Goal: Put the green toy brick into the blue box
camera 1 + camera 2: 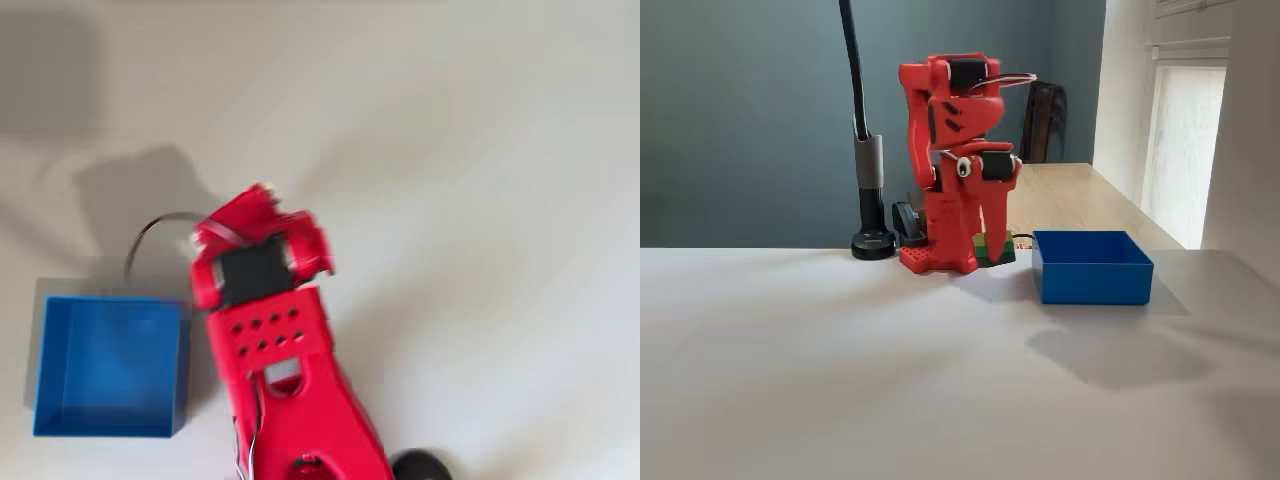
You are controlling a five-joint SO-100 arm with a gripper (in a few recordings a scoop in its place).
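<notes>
White tabletop [890, 400], nearest the lens in the fixed view and the largest surface, spans the foreground; a soft shadow lies on it in front of and to the right of the box. Behind it stand a grey-blue wall and, at right, a window; a wooden surface runs back beyond the table.

Red arm [955, 170], next in size, stands folded upright at the table's far edge in the fixed view, its upper links stacked above the base. From overhead the arm [275, 350] rises from the bottom edge toward picture centre, motion-blurred at its upper end.

Blue box [1090, 267], square and shallow, sits on the table just to the right of the arm in the fixed view; from overhead the box [110, 365] lies at lower left, beside the arm, its interior bare blue.

Black lamp-like post [868, 190], with a round foot, stands to the left of the arm.

Gripper [988, 250] points downward, low over the table, between the arm's base and the box. Its fingers are closed on the green toy brick [992, 250], which shows as a small green block at the tips, just left of the box's near-left corner and outside it. Whether the brick touches the table cannot be told.
</notes>
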